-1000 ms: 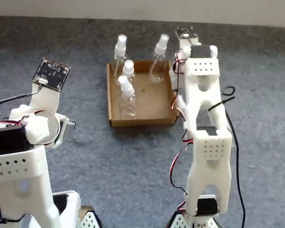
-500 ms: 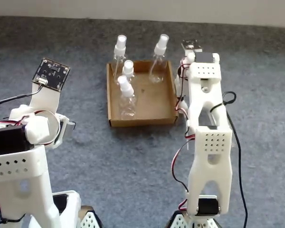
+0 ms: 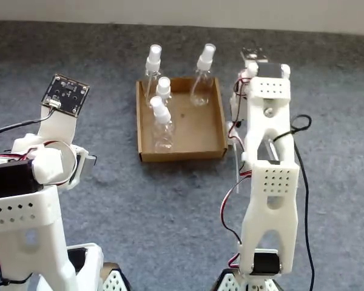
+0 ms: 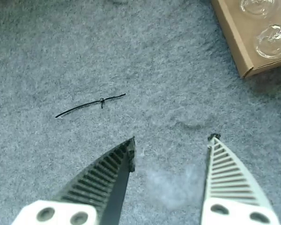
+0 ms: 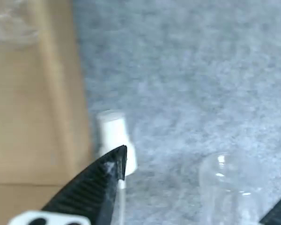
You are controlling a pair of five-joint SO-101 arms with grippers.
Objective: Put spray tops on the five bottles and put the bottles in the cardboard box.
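Rightward since the earlier frames, the right arm (image 3: 267,151) now sits clear of the cardboard box (image 3: 181,155). Nearest, at lower left, the left gripper (image 4: 172,140) hangs over carpet (image 4: 61,47), jaws spread and empty. The right gripper (image 5: 203,173) gapes wide, and an uncapped bottle (image 5: 227,185) shows between its jaws. A loose spray top (image 5: 113,133) lies just beside the box wall. Capped bottles (image 3: 162,124) stand at the box, upper centre.

The high camera looked down over the grey carpeted bench (image 3: 170,206); wrist cameras faced it closely (all shared the brown cardboard box (image 3: 182,156)).
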